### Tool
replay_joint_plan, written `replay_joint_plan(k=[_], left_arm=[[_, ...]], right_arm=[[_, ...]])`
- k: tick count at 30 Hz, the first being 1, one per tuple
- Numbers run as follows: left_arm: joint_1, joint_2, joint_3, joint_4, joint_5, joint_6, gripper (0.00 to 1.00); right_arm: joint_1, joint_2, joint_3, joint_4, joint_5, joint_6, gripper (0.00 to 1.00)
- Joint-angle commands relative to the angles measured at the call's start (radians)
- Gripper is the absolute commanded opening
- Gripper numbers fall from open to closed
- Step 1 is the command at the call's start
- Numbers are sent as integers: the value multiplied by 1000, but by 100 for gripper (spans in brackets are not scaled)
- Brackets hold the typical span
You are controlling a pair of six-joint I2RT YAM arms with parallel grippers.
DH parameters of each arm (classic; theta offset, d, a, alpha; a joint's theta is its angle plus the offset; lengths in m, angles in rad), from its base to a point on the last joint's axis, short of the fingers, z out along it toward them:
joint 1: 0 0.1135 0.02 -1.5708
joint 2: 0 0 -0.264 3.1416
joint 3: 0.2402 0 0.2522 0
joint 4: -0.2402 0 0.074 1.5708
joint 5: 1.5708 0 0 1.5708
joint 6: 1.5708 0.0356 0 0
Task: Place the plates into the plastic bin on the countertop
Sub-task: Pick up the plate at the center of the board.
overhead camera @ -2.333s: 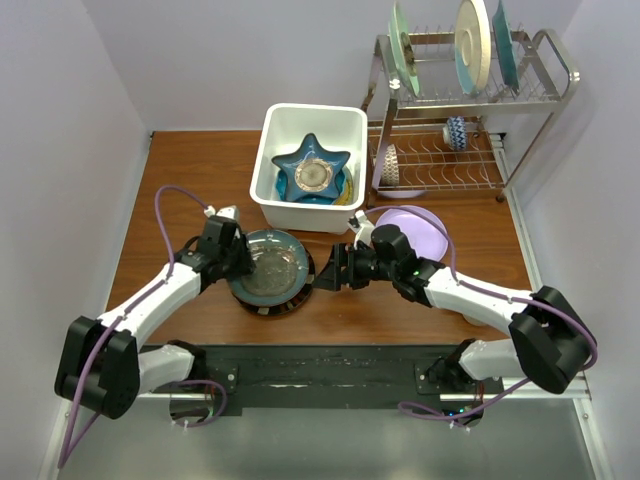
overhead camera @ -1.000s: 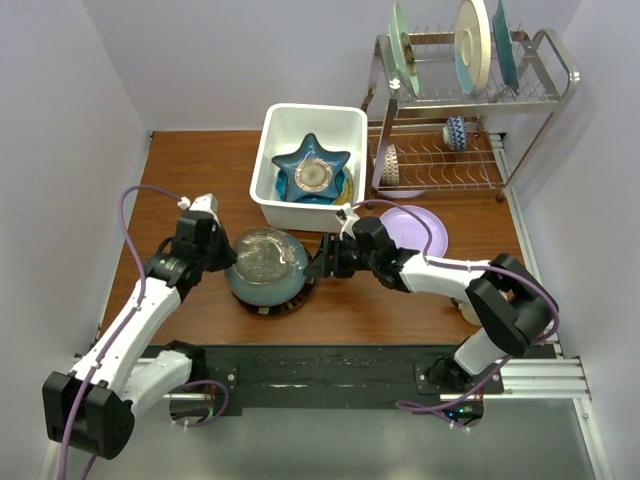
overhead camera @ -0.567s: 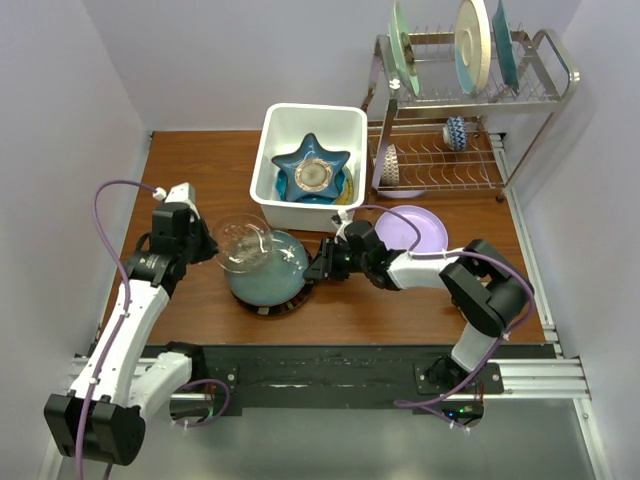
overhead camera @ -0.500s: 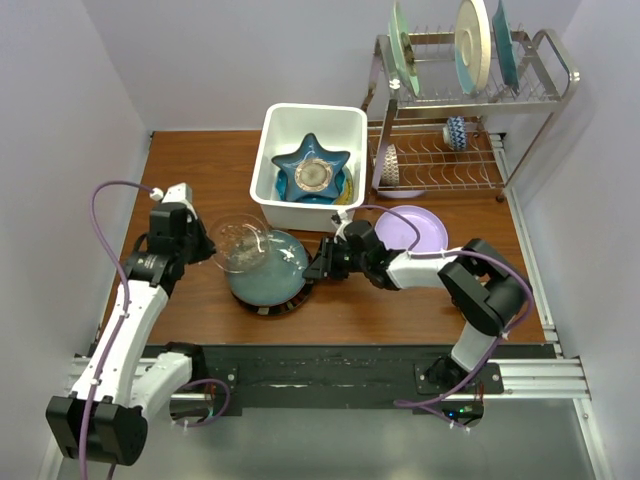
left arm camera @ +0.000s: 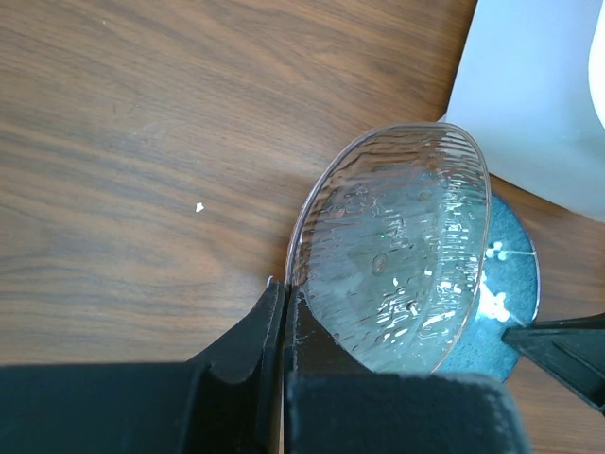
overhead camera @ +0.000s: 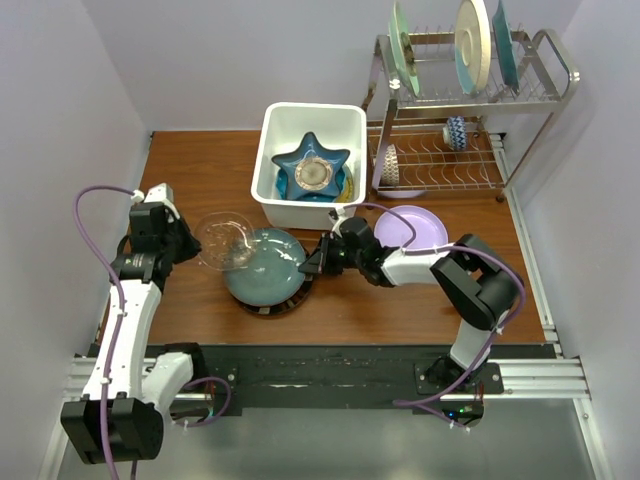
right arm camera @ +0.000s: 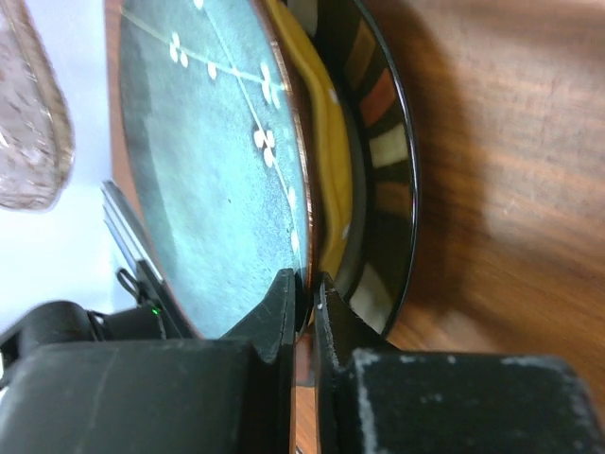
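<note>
My left gripper [overhead camera: 193,247] [left arm camera: 285,289] is shut on the rim of the clear glass plate [overhead camera: 225,243] [left arm camera: 397,251], which it holds tilted above the countertop [overhead camera: 190,180], left of the stack. The right gripper [overhead camera: 309,264] [right arm camera: 308,284] is shut on the right rim of the dark teal plate [overhead camera: 262,275] [right arm camera: 208,161]. That plate lies on a yellow plate, above the black-rimmed striped plate [overhead camera: 275,307] [right arm camera: 389,161]. Behind the stack stands the white plastic bin [overhead camera: 268,150], with a blue star-shaped plate [overhead camera: 313,170] inside. A lilac plate [overhead camera: 412,228] lies to the right on the wood.
A metal wire dish rack [overhead camera: 540,90] stands at the back right with three large plates upright on top and small dishes on its lower shelf. The black rail [overhead camera: 320,365] runs along the near edge. Walls close in on both sides.
The left arm has lifted the clear glass plate off the teal plate and carried it left. The right gripper has closed onto the teal plate's rim.
</note>
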Motion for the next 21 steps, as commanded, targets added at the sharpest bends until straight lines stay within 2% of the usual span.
replay_joint_plan(k=[1, 10, 21], left_arm=[[24, 3, 13, 46, 48, 35, 0], [45, 5, 3, 69, 72, 35, 0], [73, -11, 9, 90, 106, 25, 0]], right_arm=[[-7, -33, 32, 8, 52, -15, 0], [-7, -133, 16, -67, 76, -49, 0], [-7, -229, -63, -32, 46, -20, 0]])
